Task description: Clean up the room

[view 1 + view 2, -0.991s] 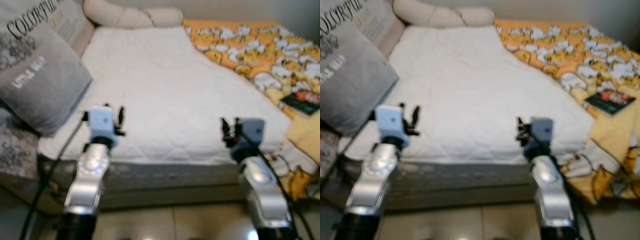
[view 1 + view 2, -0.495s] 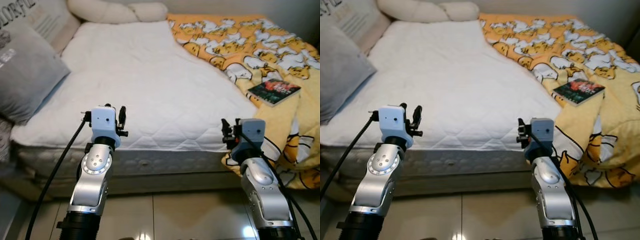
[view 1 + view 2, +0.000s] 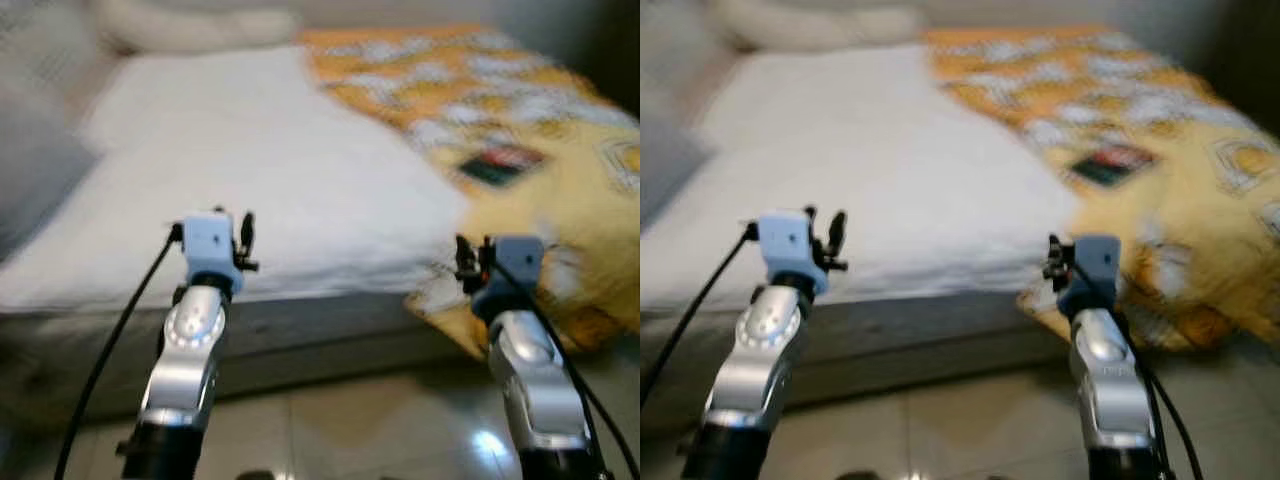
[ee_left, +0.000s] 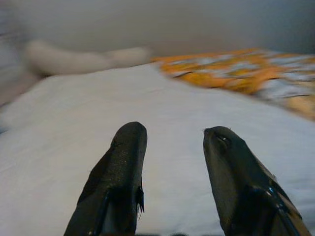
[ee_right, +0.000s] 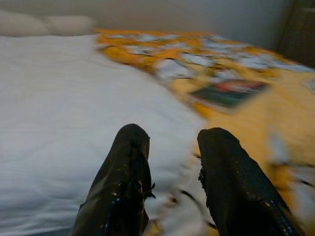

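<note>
White quilted mattress (image 3: 260, 180) spans the blurred head views, with a long cream bolster pillow (image 3: 190, 28) at eleven o'clock. Low at seven o'clock, the left gripper (image 4: 170, 147) hovers at the bed's edge, fingers spread and empty. Rumpled orange-and-yellow cartoon-print blanket (image 3: 520, 130) covers the one-to-three o'clock side, a dark-covered book (image 3: 497, 164) lying on it. At five o'clock the right gripper (image 5: 170, 147) is likewise parted, grasping nothing. Judging by this, tidying has barely begun: book and blanket remain untouched.
</note>
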`<state>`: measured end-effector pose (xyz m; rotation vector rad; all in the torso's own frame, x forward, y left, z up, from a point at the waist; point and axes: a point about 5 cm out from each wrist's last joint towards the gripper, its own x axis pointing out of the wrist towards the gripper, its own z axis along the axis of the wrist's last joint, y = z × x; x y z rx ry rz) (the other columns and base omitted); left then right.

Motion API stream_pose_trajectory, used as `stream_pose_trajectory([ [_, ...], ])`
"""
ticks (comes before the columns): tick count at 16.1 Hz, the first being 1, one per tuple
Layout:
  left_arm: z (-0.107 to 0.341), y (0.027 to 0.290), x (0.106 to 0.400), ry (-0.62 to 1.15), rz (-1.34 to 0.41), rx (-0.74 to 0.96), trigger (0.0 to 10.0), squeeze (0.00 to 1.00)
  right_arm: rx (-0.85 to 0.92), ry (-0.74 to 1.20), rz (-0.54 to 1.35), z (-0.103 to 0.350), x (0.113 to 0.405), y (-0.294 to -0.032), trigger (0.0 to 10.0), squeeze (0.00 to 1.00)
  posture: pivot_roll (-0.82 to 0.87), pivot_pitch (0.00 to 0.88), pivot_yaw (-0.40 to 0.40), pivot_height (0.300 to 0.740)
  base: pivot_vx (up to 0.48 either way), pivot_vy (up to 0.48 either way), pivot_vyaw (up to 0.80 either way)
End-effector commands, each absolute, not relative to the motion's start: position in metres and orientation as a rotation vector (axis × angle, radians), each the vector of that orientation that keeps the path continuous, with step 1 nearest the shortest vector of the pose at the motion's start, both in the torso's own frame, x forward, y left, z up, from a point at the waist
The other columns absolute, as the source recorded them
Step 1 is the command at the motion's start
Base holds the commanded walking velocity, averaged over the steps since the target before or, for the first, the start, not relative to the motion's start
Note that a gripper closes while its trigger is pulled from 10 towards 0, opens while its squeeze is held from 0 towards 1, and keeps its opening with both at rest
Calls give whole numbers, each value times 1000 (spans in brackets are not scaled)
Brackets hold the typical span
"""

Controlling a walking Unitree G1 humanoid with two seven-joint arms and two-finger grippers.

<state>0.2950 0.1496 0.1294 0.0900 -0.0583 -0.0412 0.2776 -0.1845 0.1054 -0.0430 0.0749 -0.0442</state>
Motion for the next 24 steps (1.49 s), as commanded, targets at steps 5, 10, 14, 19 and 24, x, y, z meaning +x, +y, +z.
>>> stream_pose_trajectory([
  [5, 130, 150, 295, -59, -56, 88, 10000, 0, -24, 84, -53, 105, 277, -185, 10000, 0, 23, 0, 22, 740, 303, 0, -800],
  [10, 131, 150, 296, -62, -59, 96, 10000, 0, -28, 78, -45, 106, 278, -184, 10000, 0, 23, 0, 18, 740, 367, 0, -265],
  [14, 130, 150, 297, -62, -58, 93, 10000, 0, -27, 74, -38, 106, 279, -184, 10000, 0, 22, 0, 17, 740, 454, 0, 0],
  [19, 130, 152, 297, -63, -52, 96, 10000, 0, -46, 52, 5, 110, 280, -179, 10000, 0, 22, 0, 18, 740, 456, 0, 0],
  [24, 128, 150, 296, -60, -66, 103, 10000, 0, -75, 57, 49, 108, 280, -175, 10000, 0, 22, 0, 18, 740, 452, 0, 0],
])
